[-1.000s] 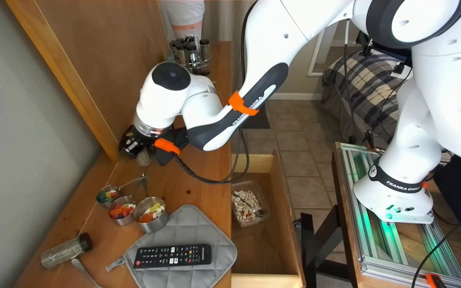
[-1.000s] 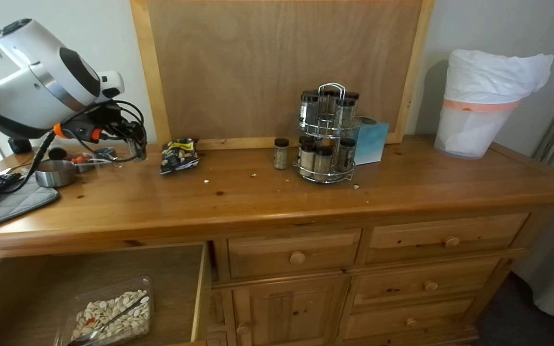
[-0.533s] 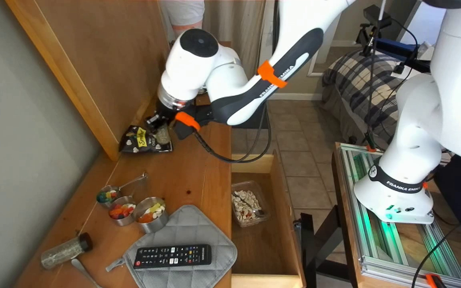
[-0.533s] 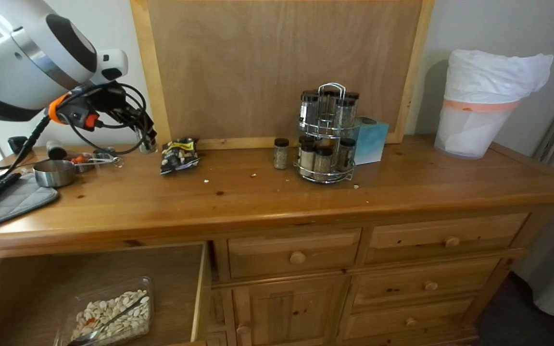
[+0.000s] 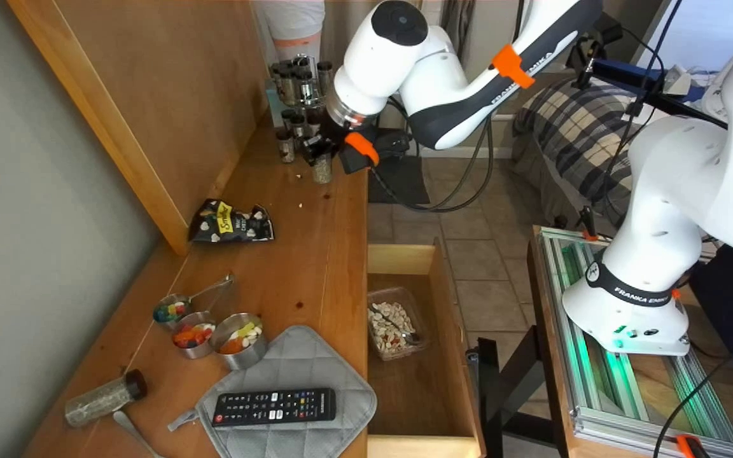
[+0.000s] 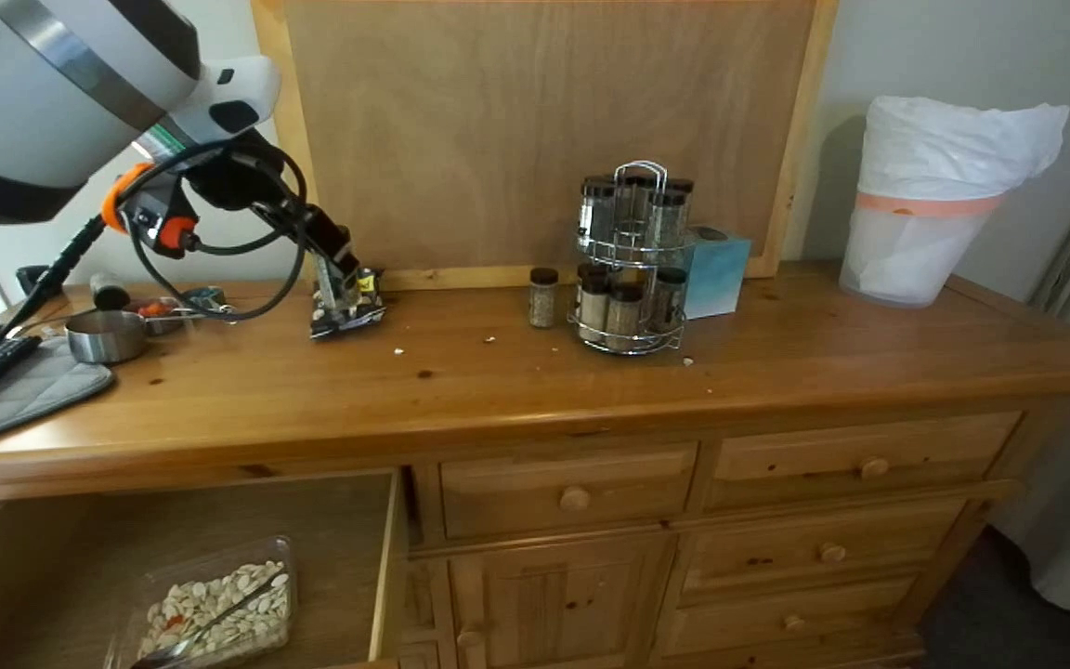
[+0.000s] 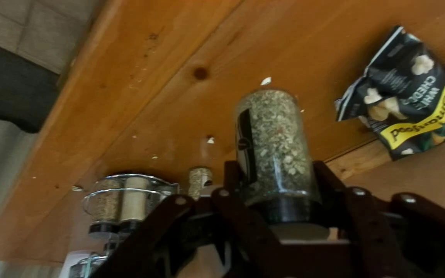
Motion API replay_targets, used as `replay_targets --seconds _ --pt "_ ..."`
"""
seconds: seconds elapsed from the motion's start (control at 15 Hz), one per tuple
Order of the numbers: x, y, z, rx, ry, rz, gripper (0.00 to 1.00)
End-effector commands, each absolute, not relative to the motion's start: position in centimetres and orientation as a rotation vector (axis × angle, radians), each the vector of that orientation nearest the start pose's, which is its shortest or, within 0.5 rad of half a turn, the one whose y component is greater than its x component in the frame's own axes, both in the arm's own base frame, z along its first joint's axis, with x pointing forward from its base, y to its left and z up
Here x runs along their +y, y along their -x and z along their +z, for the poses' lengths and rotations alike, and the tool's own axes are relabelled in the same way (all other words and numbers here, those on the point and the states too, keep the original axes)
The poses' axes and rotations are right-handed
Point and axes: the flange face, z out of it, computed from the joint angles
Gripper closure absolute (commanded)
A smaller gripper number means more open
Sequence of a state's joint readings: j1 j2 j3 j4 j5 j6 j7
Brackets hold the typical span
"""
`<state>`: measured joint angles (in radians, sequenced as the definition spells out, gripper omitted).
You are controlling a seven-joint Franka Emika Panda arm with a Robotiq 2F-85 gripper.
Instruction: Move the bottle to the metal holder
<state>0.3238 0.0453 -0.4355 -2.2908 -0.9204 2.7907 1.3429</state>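
Wrist view: the claw (image 7: 276,166) grips the bottle (image 7: 274,143) above the dresser (image 7: 164,119), with the metal rack (image 7: 129,189) toward eight o'clock from it; a low or tilted approach could topple the loose bottle (image 7: 197,179) standing just beside that rack.

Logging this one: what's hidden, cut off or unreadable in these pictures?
Label of the held bottle: wrist view, angled and blurred, unreadable.
Back of the metal holder: in an exterior view, behind its front jars.
Snack bag: in an exterior view, partly behind the bottle.
Metal utensil: in an exterior view, cut by the bottom edge.
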Motion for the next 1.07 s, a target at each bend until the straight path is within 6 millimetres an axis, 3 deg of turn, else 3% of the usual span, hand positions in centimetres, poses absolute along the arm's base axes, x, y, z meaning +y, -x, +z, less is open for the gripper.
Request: replay_targets --seconds 0.0,0.4,0.47,0.67,1.0 --pt "-5.6 -51.2 39.4 1.101 2.988 -1.041 0.76" --pt "-10.5 -50.2 44.2 1.209 3.009 -1.142 0.76" --pt "-9.8 -50.8 42.3 1.22 3.004 -1.068 0.51" --pt "-10.9 -50.4 43.7 1.233 2.995 -1.104 0.51" --pt "-10.5 -50.5 43.7 1.222 2.998 -1.106 0.51"
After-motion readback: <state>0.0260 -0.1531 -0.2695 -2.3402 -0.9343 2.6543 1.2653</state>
